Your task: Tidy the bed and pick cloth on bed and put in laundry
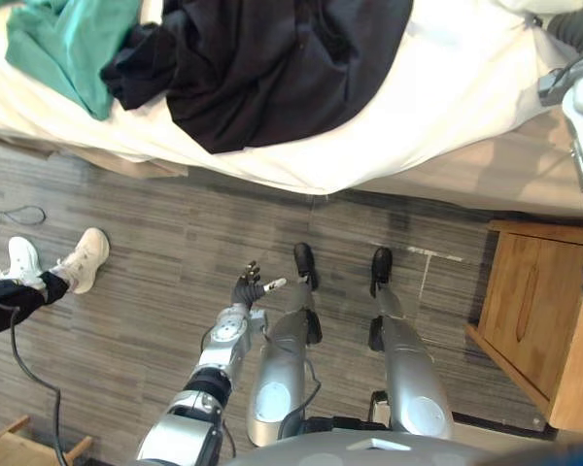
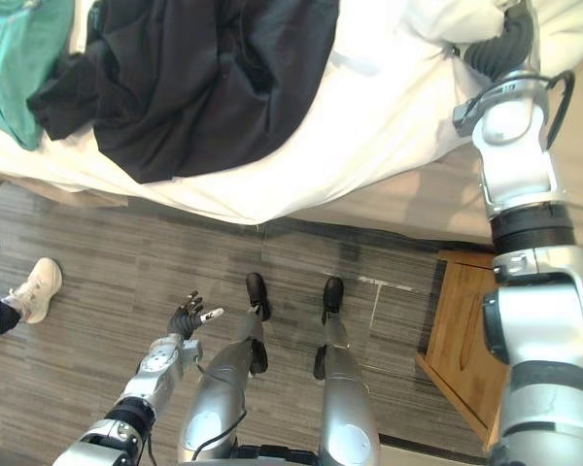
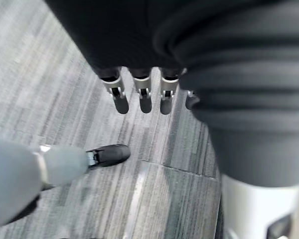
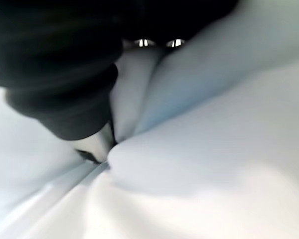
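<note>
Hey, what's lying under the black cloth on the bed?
The white sheet shows around the black cloth, whose left end touches a green cloth. Anything else beneath it is covered.

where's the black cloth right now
In the left eye view the black cloth lies heaped on the bed's white sheet, top centre, with the green cloth just to its left.

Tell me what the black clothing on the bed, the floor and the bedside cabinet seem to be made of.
Black clothing: soft matte fabric, going by its limp folds. Floor: grey wood-look planks, perhaps laminate or vinyl, from streaky grain and seams. Bedside cabinet: light wood or veneer, smooth, faint grain.
</note>
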Robot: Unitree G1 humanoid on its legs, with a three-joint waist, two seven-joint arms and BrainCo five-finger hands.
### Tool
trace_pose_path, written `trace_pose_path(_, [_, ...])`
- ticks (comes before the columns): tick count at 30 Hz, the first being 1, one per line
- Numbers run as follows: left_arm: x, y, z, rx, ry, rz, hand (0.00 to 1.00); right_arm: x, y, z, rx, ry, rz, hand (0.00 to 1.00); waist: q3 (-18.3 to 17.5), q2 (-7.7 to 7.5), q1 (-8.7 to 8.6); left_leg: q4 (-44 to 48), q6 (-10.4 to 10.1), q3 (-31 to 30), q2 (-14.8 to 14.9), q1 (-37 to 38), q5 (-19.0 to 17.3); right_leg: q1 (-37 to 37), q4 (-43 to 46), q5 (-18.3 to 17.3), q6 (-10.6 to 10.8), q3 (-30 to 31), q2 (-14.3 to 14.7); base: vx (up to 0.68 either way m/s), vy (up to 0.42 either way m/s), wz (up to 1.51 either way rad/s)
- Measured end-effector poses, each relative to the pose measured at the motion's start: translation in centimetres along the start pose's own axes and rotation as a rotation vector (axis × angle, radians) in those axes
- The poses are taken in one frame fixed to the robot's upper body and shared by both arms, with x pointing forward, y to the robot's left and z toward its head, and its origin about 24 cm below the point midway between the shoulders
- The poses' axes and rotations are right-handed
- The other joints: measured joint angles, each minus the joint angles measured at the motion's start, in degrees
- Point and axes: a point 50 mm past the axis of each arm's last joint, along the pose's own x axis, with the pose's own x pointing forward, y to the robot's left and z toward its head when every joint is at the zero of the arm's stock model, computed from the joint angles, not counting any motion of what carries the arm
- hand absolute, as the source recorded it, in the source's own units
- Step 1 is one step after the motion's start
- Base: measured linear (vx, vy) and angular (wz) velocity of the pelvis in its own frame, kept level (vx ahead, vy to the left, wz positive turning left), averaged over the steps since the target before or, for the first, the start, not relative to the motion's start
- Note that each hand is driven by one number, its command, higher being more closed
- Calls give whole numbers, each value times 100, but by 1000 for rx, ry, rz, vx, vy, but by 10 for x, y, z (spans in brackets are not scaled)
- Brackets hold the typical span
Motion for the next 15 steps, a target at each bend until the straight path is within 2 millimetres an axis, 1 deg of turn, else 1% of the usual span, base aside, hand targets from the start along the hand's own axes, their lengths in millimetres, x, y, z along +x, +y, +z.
trace_pose_path(1, [-3, 2, -6, -2, 19, 6, 0, -5, 0, -8, 47, 18, -13, 100, -4, -4, -32, 0, -18, 78, 13, 101, -28, 55, 51, -58, 10, 16, -1, 1, -44, -16])
trace_pose_path(2, [-6, 4, -14, -11, 44, 15, 0, -12, 1, -16, 96, 37, -28, 100, -8, -9, -99, 0, -20, 153, 24, 214, -56, 130, 102, -120, 4, 20, -1, 2, -38, -17])
trace_pose_path(3, [-8, 4, -18, -11, 58, 16, 0, -16, 0, -21, 113, 48, -38, 100, -15, -13, -115, 0, -17, 195, 32, 283, -73, 164, 139, -157, -18, 23, -2, 17, -58, -30])
trace_pose_path(4, [-13, 6, -30, -7, 92, 21, 0, -26, 1, -35, 188, 83, -56, 100, -92, -52, -140, -1, -50, 370, 57, 424, -123, 235, 164, -177, -13, 83, 2, 31, -43, -32])
trace_pose_path(5, [-14, 6, -33, -10, 101, 22, 0, -29, 2, -39, 207, 95, -60, 100, -94, -54, -150, -1, -38, 442, 65, 496, -141, 289, 163, -180, -9, 100, 4, 33, -41, -31])
trace_pose_path(6, [-15, 6, -35, -19, 107, 21, 0, -32, 2, -44, 234, 108, -65, 0, -98, -56, -156, -2, -33, 486, 72, 561, -160, 342, 164, -184, -2, 105, 5, 38, -27, -21])
trace_pose_path(7, [-18, 5, -40, -40, 116, 26, 0, -38, 4, -52, 273, 134, -69, 0, -123, -60, -159, -3, -22, 580, 86, 703, -208, 446, 165, -214, -2, 109, 6, 52, -32, -27])
trace_pose_path(8, [-21, 4, -46, -48, 133, 29, 0, -47, 7, -62, 333, 168, -74, 0, -229, -83, -161, -11, -8, 674, 102, 808, -249, 520, 165, -236, 3, 112, 8, 62, -31, -25])
trace_pose_path(10, [-24, 4, -53, -36, 153, 30, 0, -59, 12, -74, 416, 213, -81, 0, -399, -115, -167, -12, -15, 785, 117, 869, -281, 566, 165, -259, 11, 137, 15, 92, -25, -13])
trace_pose_path(11, [-25, 4, -57, -37, 167, 32, 0, -66, 14, -83, 485, 245, -105, 0, -489, -133, -180, -9, -26, 821, 121, 925, -293, 626, 165, -282, 18, 137, 16, 130, -12, -3])
trace_pose_path(12, [-27, 3, -61, -43, 181, 34, 0, -77, 15, -95, 579, 291, -146, 0, -535, -165, -181, -4, -7, 982, 127, 1048, -312, 752, 166, -292, 16, 141, 16, 105, 3, 1])
trace_pose_path(13, [-28, 2, -62, -46, 183, 33, 0, -82, 15, -101, 625, 312, -164, 0, -558, -179, -177, -4, 13, 1038, 131, 1091, -332, 795, 166, -305, 14, 143, 19, 95, 12, 0])
trace_pose_path(15, [-31, 1, -67, -53, 190, 34, 0, -104, 18, -118, 765, 379, -234, 0, -618, -250, -170, -6, 23, 1096, 129, 1220, -400, 916, 166, -346, 27, 174, 18, 95, 8, -4])
